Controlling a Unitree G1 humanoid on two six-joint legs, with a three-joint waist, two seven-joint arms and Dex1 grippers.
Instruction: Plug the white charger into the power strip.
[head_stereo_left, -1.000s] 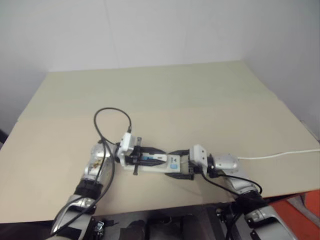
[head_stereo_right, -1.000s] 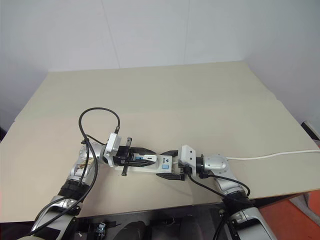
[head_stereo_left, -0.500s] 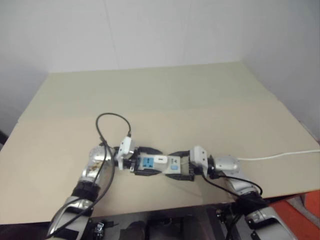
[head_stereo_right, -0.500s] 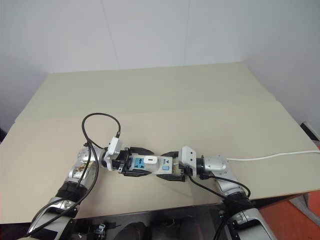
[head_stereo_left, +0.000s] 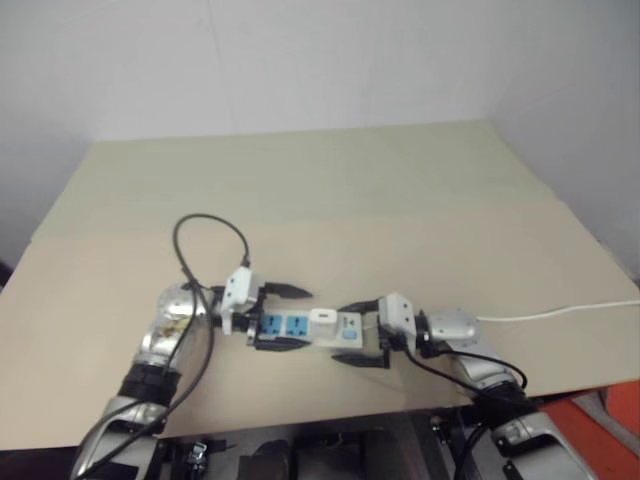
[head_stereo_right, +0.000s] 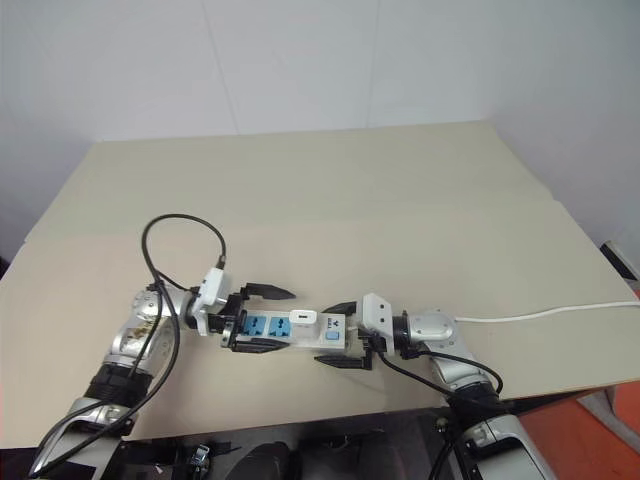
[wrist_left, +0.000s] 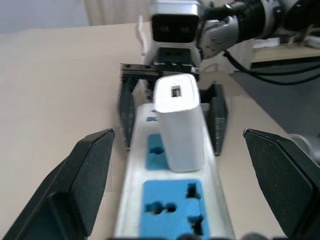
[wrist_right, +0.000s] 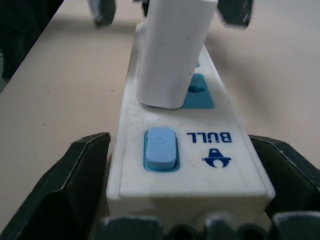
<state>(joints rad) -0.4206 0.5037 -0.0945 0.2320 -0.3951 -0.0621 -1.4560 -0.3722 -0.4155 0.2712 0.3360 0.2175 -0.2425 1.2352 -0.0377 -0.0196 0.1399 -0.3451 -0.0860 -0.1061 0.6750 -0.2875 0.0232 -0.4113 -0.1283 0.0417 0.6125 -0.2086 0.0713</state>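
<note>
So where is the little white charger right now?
The white charger stands plugged into the power strip, in the socket beside its blue switch, between both open grippers.

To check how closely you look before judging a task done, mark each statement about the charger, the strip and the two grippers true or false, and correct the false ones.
1. The charger stands plugged into the strip. True.
2. The charger sits in the socket farthest from the switch. False: it sits in the socket next to the switch.
3. The left gripper is shut on the charger. False: its fingers stand open, either side of the strip's end, apart from the charger.
4. Two blue sockets are free. True.
5. The right gripper is open, its fingers on both sides of the strip's switch end. True.
6. The strip lies at the table's far edge. False: it lies near the front edge.
</note>
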